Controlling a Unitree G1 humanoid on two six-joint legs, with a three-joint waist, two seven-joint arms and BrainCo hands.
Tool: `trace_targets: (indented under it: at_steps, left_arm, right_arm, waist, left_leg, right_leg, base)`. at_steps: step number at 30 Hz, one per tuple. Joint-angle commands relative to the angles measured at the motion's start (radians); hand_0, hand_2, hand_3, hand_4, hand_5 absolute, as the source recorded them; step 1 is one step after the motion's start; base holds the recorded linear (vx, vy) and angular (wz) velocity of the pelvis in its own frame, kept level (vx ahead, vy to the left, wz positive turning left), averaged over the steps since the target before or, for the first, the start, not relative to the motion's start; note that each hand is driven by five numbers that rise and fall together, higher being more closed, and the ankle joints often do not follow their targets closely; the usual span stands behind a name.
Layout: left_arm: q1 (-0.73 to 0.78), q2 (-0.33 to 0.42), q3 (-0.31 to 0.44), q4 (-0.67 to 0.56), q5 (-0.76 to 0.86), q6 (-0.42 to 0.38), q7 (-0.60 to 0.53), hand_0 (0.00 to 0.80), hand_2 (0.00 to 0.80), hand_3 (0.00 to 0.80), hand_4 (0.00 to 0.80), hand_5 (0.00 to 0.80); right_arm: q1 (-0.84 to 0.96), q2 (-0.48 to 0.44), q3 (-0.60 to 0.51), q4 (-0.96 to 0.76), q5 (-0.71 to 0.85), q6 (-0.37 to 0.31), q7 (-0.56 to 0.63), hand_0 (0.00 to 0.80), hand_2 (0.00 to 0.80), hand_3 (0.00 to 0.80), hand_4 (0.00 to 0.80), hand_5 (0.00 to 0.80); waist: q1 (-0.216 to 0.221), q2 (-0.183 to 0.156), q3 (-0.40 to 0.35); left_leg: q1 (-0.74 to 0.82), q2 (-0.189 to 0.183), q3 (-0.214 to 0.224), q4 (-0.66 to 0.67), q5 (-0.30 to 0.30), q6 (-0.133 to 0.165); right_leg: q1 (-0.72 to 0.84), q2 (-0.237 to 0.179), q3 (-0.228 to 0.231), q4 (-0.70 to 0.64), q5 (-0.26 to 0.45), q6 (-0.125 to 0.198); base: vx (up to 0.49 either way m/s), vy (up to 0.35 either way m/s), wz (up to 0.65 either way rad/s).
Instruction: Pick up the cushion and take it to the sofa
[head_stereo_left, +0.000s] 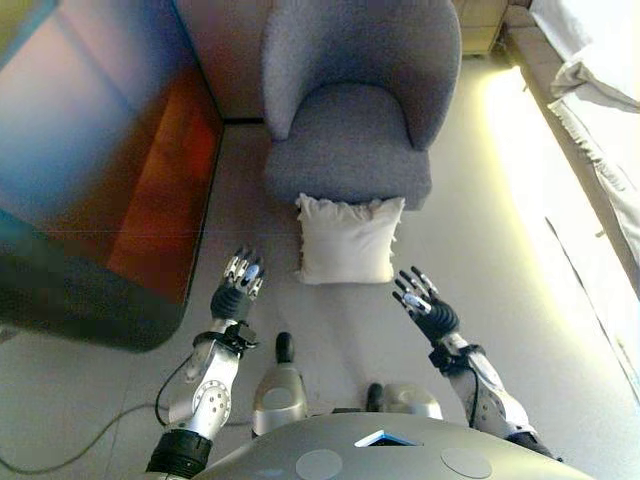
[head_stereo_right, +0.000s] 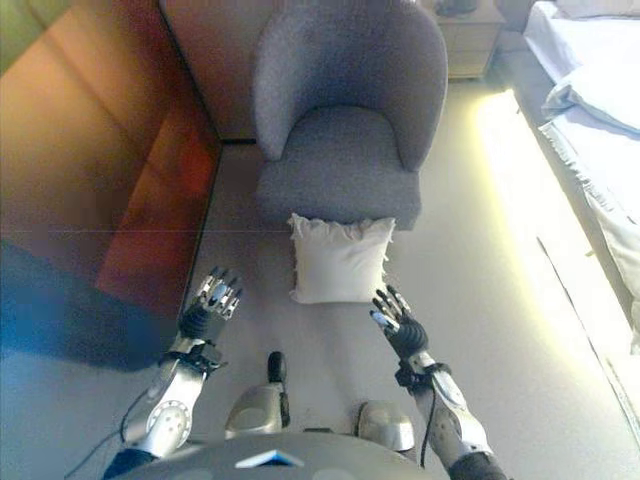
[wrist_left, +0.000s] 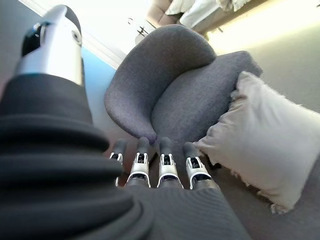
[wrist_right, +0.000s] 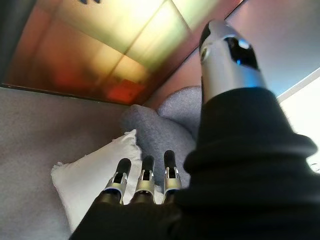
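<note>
A white square cushion lies on the grey carpet, leaning against the front of a grey armchair. My left hand is open, fingers straight, on the floor side left of the cushion and apart from it. My right hand is open too, just right of and nearer than the cushion, not touching it. The cushion also shows in the left wrist view and in the right wrist view, past the straight fingers. Both hands hold nothing.
A dark reddish cabinet wall stands along the left. A bed with white bedding runs along the right, with a strip of light on the floor beside it. A small bedside unit stands behind the armchair.
</note>
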Motion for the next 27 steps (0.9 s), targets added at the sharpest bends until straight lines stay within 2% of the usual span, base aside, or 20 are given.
trace_targets:
  at_steps: [1, 2, 3, 5, 6, 7, 9, 10, 11, 12, 15, 16, 18, 19, 21, 24, 26, 27]
  left_arm:
    - [0.006, 0.029, 0.024, -0.085, -0.006, -0.044, -0.029, 0.000, 0.000, 0.000, 0.000, 0.000]
    - [0.004, 0.035, 0.026, -0.084, -0.008, -0.045, -0.031, 0.000, 0.000, 0.000, 0.000, 0.000]
    - [0.002, 0.038, 0.025, -0.088, -0.006, -0.045, -0.027, 0.000, 0.000, 0.000, 0.000, 0.000]
    - [-0.008, 0.051, 0.027, -0.088, -0.001, -0.044, -0.013, 0.000, 0.000, 0.000, 0.000, 0.000]
    - [-0.015, 0.061, 0.036, -0.085, 0.000, -0.044, -0.012, 0.000, 0.000, 0.000, 0.000, 0.000]
    - [-0.020, 0.068, 0.046, -0.096, -0.001, -0.043, -0.021, 0.000, 0.000, 0.000, 0.000, 0.000]
    - [-0.021, 0.072, 0.051, -0.112, 0.013, -0.035, -0.027, 0.000, 0.000, 0.000, 0.000, 0.000]
    - [-0.021, 0.074, 0.050, -0.117, 0.029, -0.025, -0.067, 0.000, 0.000, 0.000, 0.000, 0.000]
    - [-0.021, 0.076, 0.048, -0.120, 0.053, -0.022, -0.103, 0.000, 0.000, 0.000, 0.000, 0.000]
    - [-0.017, 0.086, 0.032, -0.137, 0.088, -0.028, -0.136, 0.000, 0.000, 0.000, 0.000, 0.000]
    - [-0.008, 0.098, 0.010, -0.152, 0.086, -0.010, -0.196, 0.000, 0.000, 0.000, 0.000, 0.000]
    - [-0.008, 0.104, 0.008, -0.152, 0.067, -0.017, -0.199, 0.000, 0.000, 0.000, 0.000, 0.000]
    - [-0.013, 0.109, 0.008, -0.150, 0.041, -0.022, -0.194, 0.000, 0.000, 0.000, 0.000, 0.000]
    - [-0.015, 0.114, 0.011, -0.143, 0.024, -0.029, -0.182, 0.000, 0.000, 0.000, 0.000, 0.000]
    - [-0.014, 0.119, 0.018, -0.131, 0.013, -0.043, -0.168, 0.000, 0.000, 0.000, 0.000, 0.000]
    - [-0.015, 0.124, 0.014, -0.116, 0.000, -0.069, -0.184, 0.000, 0.000, 0.000, 0.000, 0.000]
    - [-0.006, 0.125, 0.005, -0.103, 0.005, -0.085, -0.200, 0.000, 0.000, 0.000, 0.000, 0.000]
    - [0.000, 0.124, 0.003, -0.099, 0.009, -0.090, -0.204, 0.000, 0.000, 0.000, 0.000, 0.000]
  right_arm:
    - [-0.074, 0.024, -0.019, -0.081, 0.012, -0.030, 0.013, 0.000, 0.000, 0.000, 0.000, 0.000]
    - [-0.082, 0.029, -0.010, -0.078, 0.015, -0.037, 0.001, 0.000, 0.000, 0.000, 0.000, 0.000]
    - [-0.088, 0.036, 0.000, -0.078, 0.014, -0.042, -0.016, 0.000, 0.000, 0.000, 0.000, 0.000]
    - [-0.102, 0.052, 0.009, -0.061, 0.016, -0.046, -0.032, 0.000, 0.000, 0.000, 0.000, 0.000]
    - [-0.116, 0.063, 0.010, -0.055, 0.018, -0.031, -0.024, 0.000, 0.000, 0.000, 0.000, 0.000]
    - [-0.121, 0.072, 0.018, -0.063, 0.014, -0.028, -0.012, 0.000, 0.000, 0.000, 0.000, 0.000]
    - [-0.125, 0.086, 0.023, -0.056, -0.013, -0.040, -0.004, 0.000, 0.000, 0.000, 0.000, 0.000]
    - [-0.135, 0.104, 0.025, -0.043, -0.012, -0.050, -0.014, 0.000, 0.000, 0.000, 0.000, 0.000]
    - [-0.140, 0.114, 0.025, -0.041, -0.005, -0.052, -0.023, 0.000, 0.000, 0.000, 0.000, 0.000]
    - [-0.136, 0.130, 0.025, -0.044, -0.001, -0.058, -0.036, 0.000, 0.000, 0.000, 0.000, 0.000]
    - [-0.100, 0.139, 0.032, -0.071, -0.028, -0.040, -0.042, 0.000, 0.000, 0.000, 0.000, 0.000]
    - [-0.079, 0.126, 0.040, -0.080, -0.046, -0.026, -0.022, 0.000, 0.000, 0.000, 0.000, 0.000]
    - [-0.079, 0.117, 0.040, -0.081, -0.047, -0.012, -0.016, 0.000, 0.000, 0.000, 0.000, 0.000]
    - [-0.085, 0.109, 0.034, -0.081, -0.040, 0.002, -0.013, 0.000, 0.000, 0.000, 0.000, 0.000]
    - [-0.098, 0.099, 0.028, -0.082, -0.027, 0.013, -0.008, 0.000, 0.000, 0.000, 0.000, 0.000]
    - [-0.118, 0.080, 0.020, -0.087, -0.002, 0.020, 0.010, 0.000, 0.000, 0.000, 0.000, 0.000]
    - [-0.133, 0.080, 0.011, -0.063, 0.008, 0.021, 0.012, 0.000, 0.000, 0.000, 0.000, 0.000]
    - [-0.139, 0.082, 0.007, -0.054, 0.008, 0.025, 0.014, 0.000, 0.000, 0.000, 0.000, 0.000]
  waist:
    - [0.029, -0.003, -0.010]
    - [0.036, -0.005, -0.013]
    - [0.043, -0.005, -0.016]
    - [0.058, -0.011, -0.021]
    - [0.069, -0.021, -0.027]
    - [0.077, -0.034, -0.035]
    - [0.087, -0.042, -0.044]
    - [0.096, -0.043, -0.051]
    - [0.099, -0.043, -0.054]
    - [0.097, -0.033, -0.058]
    - [0.074, -0.006, -0.043]
    - [0.056, 0.008, -0.025]
    - [0.042, 0.014, -0.012]
    - [0.030, 0.014, -0.003]
    - [0.011, 0.000, 0.012]
    - [-0.017, -0.041, 0.024]
    - [-0.026, -0.055, 0.025]
    - [-0.027, -0.057, 0.025]
  left_leg:
    - [-0.043, 0.046, 0.012, -0.113, 0.111, -0.027]
    - [-0.045, 0.029, 0.004, -0.102, 0.099, -0.017]
    - [-0.053, 0.017, -0.023, -0.089, 0.101, -0.016]
    - [-0.068, -0.021, -0.057, -0.023, 0.068, 0.006]
    - [-0.074, -0.050, -0.072, 0.022, 0.044, 0.025]
    - [-0.084, -0.077, -0.065, 0.068, 0.012, 0.052]
    - [-0.086, -0.105, -0.069, 0.091, -0.017, 0.080]
    - [-0.083, -0.130, -0.069, 0.104, -0.036, 0.105]
    - [-0.079, -0.141, -0.066, 0.108, -0.043, 0.116]
    - [-0.058, -0.159, -0.060, 0.114, -0.068, 0.143]
    - [-0.004, -0.184, -0.036, 0.126, -0.105, 0.171]
    - [0.042, -0.186, -0.015, 0.125, -0.124, 0.169]
    - [0.079, -0.181, 0.004, 0.115, -0.128, 0.158]
    - [0.109, -0.176, 0.019, 0.106, -0.135, 0.147]
    - [0.148, -0.175, 0.040, 0.101, -0.165, 0.134]
    - [0.179, -0.195, 0.044, 0.103, -0.222, 0.127]
    - [0.209, -0.206, 0.023, 0.105, -0.250, 0.126]
    - [0.224, -0.206, 0.013, 0.106, -0.262, 0.126]
  right_leg:
    - [0.094, -0.003, 0.012, -0.077, 0.013, 0.010]
    - [0.096, -0.012, 0.009, -0.071, 0.011, 0.015]
    - [0.094, -0.020, 0.008, -0.060, 0.010, 0.021]
    - [0.097, -0.050, -0.004, -0.039, 0.015, 0.039]
    - [0.107, -0.079, -0.016, -0.025, 0.041, 0.059]
    - [0.097, -0.114, -0.028, 0.007, 0.097, 0.079]
    - [0.077, -0.156, -0.039, 0.062, 0.159, 0.086]
    - [0.064, -0.201, -0.049, 0.151, 0.236, 0.085]
    - [0.053, -0.219, -0.051, 0.190, 0.270, 0.085]
    - [0.006, -0.247, -0.047, 0.333, 0.331, 0.082]
    - [-0.128, -0.280, -0.031, 0.554, 0.373, 0.068]
    - [-0.204, -0.293, -0.052, 0.573, 0.359, 0.054]
    - [-0.229, -0.277, -0.097, 0.496, 0.321, 0.043]
    - [-0.249, -0.257, -0.131, 0.390, 0.298, 0.041]
    - [-0.280, -0.228, -0.159, 0.201, 0.296, 0.053]
    - [-0.331, -0.197, -0.140, -0.051, 0.375, 0.107]
    - [-0.340, -0.182, -0.141, -0.169, 0.424, 0.132]
    - [-0.340, -0.180, -0.147, -0.188, 0.435, 0.136]
  base:
    - [0.332, 0.195, 0.21]
    - [0.295, 0.178, 0.19]
    - [0.354, 0.206, 0.02]
    - [0.356, 0.188, 0.07]
    - [0.330, 0.181, 0.17]
    - [0.308, 0.189, 0.08]
    - [0.275, 0.216, -0.01]
    - [0.282, 0.261, 0.03]
    - [0.308, 0.347, 0.02]
    - [0.265, 0.316, -0.04]
    - [0.294, 0.388, -0.06]
    - [0.261, 0.292, -0.27]
    - [0.285, 0.131, -0.53]
    - [0.328, -0.010, -0.45]
    - [0.295, -0.102, -0.47]
    - [0.251, -0.137, -0.30]
    - [0.340, -0.117, 0.01]
    - [0.400, -0.135, 0.10]
